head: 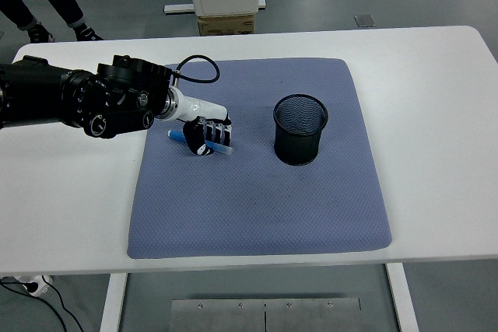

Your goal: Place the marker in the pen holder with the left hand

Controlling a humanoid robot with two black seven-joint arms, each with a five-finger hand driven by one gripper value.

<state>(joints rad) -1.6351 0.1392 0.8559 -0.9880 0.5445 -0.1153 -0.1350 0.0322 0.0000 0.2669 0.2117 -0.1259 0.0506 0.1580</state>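
While the left hand [206, 134] reaches in over the blue mat [257, 192] on the white desk [436, 75], its fingers [212, 131] curl around the blue marker [177, 135], seemingly gripping it low over the mat, well left of the black mesh pen holder [299, 130].

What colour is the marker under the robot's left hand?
Blue: the marker pokes out from under the left hand on the mat, seen in the head view.

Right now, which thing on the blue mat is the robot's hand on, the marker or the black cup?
The marker: the left hand covers it; the cup stands apart, untouched.
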